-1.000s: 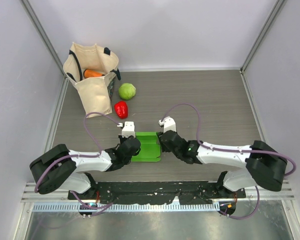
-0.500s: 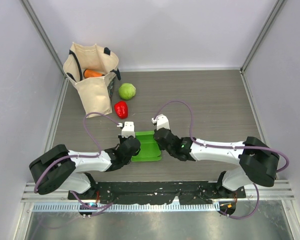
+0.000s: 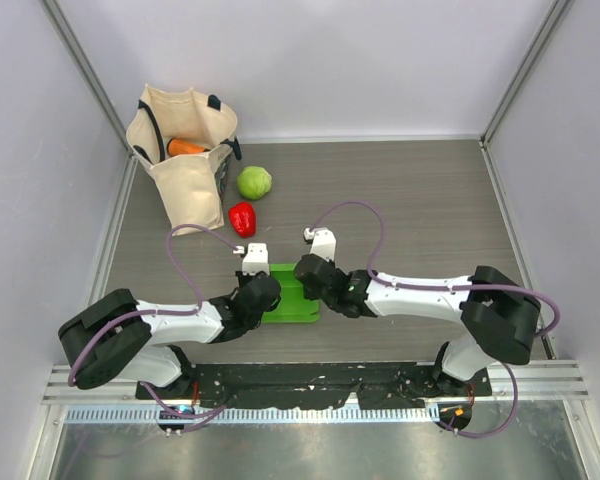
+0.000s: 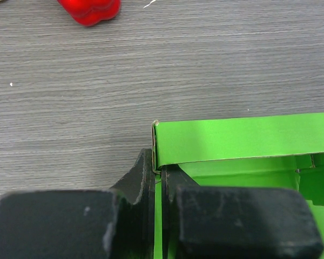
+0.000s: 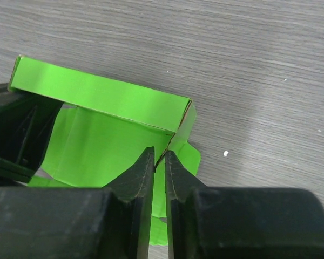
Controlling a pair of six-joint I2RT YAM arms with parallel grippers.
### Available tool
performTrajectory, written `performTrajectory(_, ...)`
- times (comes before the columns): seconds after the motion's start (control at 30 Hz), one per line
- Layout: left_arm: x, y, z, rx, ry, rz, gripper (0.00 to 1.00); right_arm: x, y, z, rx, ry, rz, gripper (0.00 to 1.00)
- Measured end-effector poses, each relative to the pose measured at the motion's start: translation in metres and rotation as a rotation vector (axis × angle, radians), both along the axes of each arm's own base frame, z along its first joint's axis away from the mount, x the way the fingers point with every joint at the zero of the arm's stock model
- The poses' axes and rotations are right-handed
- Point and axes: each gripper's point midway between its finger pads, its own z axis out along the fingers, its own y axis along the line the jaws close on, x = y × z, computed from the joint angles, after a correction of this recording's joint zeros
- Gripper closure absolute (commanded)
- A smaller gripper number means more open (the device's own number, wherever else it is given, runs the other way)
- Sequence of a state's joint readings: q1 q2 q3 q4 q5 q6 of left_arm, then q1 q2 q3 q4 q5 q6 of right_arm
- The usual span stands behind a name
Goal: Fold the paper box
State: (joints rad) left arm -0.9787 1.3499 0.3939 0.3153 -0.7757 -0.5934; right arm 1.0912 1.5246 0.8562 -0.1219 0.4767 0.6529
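Note:
The paper box is bright green card, partly folded, with raised walls, lying on the grey table between the two arms. My left gripper is shut on its left wall; the wrist view shows the wall pinched between the fingers. My right gripper is shut on the right wall near the far right corner; in the right wrist view the thin card edge runs between the fingers. The far wall stands up.
A red pepper and a round pale-green vegetable lie behind the box on the left. A cream cloth bag with an orange item stands at the back left. Walls enclose the table on three sides.
My right gripper has moved left over the box's right side, pushing that wall inward; less of the box shows. My left gripper has stayed in place, still gripping.

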Motion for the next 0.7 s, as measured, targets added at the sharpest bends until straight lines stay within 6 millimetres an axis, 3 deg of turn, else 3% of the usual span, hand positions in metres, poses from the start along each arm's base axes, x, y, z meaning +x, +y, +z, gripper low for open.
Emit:
performTrajectory(0.27,0.0,0.001,0.0,0.003,-0.001,0.004,1.0,-0.01,0.019,-0.011,0.047,0.053,0.017,0.59)
performTrajectory(0.4,-0.001,0.0,0.0,-0.002,0.002,-0.003,1.0,-0.022,0.013,-0.004,0.047,0.036,0.111,0.54)
performTrajectory(0.47,-0.002,0.0,0.0,-0.005,0.003,-0.006,1.0,-0.031,0.0,0.008,0.058,0.004,0.162,0.52)
performTrajectory(0.57,-0.002,0.0,0.0,-0.006,0.004,-0.008,1.0,-0.035,-0.02,0.043,0.119,-0.077,0.193,0.52)
performTrajectory(0.7,-0.002,-0.001,0.0,-0.007,0.004,-0.008,1.0,-0.004,-0.057,0.088,0.178,-0.198,0.081,0.53)
